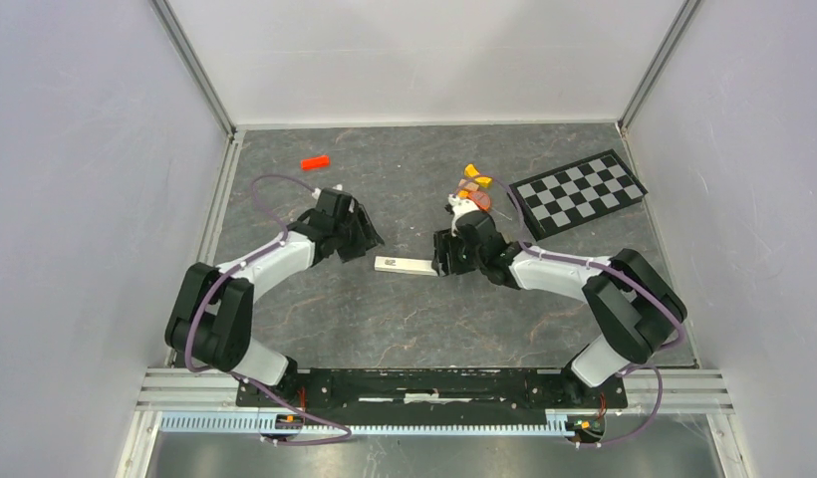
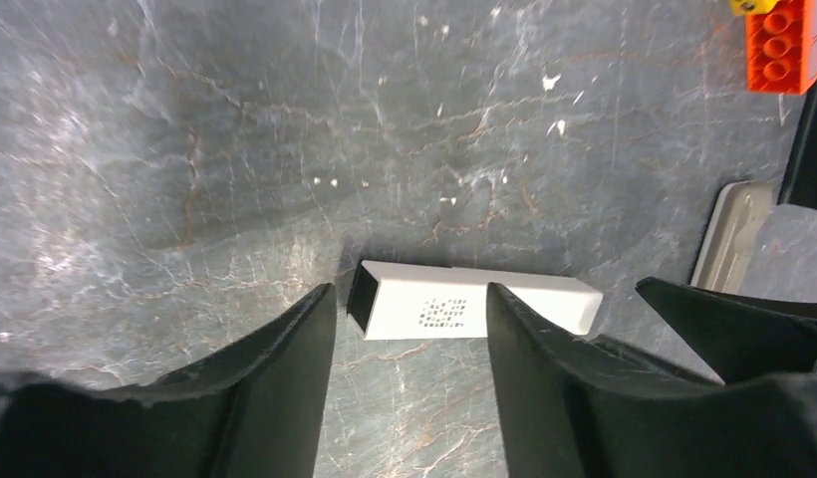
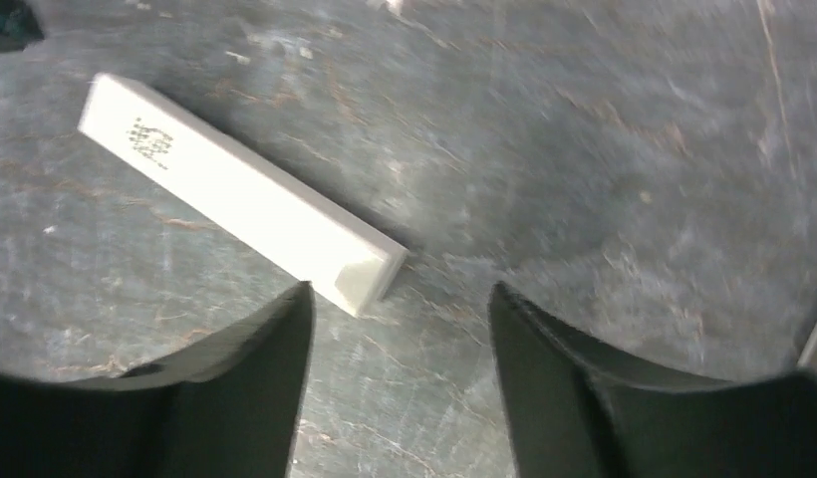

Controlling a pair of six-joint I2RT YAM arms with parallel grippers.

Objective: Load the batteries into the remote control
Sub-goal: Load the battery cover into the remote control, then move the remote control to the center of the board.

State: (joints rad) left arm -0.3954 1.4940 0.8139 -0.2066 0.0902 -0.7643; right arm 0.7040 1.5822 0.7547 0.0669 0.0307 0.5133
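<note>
The slim grey-tan remote control [image 2: 731,234] shows only a rounded strip in the left wrist view. It lies on the dark marbled tabletop [image 1: 385,319] at two o'clock from a narrow white plastic bar with a black end [image 2: 474,304], partly hidden behind black gripper parts. The left gripper [image 2: 409,398] sits at ten o'clock of that bar and the right gripper [image 3: 400,388] at its three o'clock end, both with jaws apart and gripping nothing. Orange and yellow plastic blocks [image 1: 473,180] lie at one o'clock of the bar, a black-and-white checkered board [image 1: 577,192] at two, and a lone orange block [image 1: 315,161] at ten.
</note>
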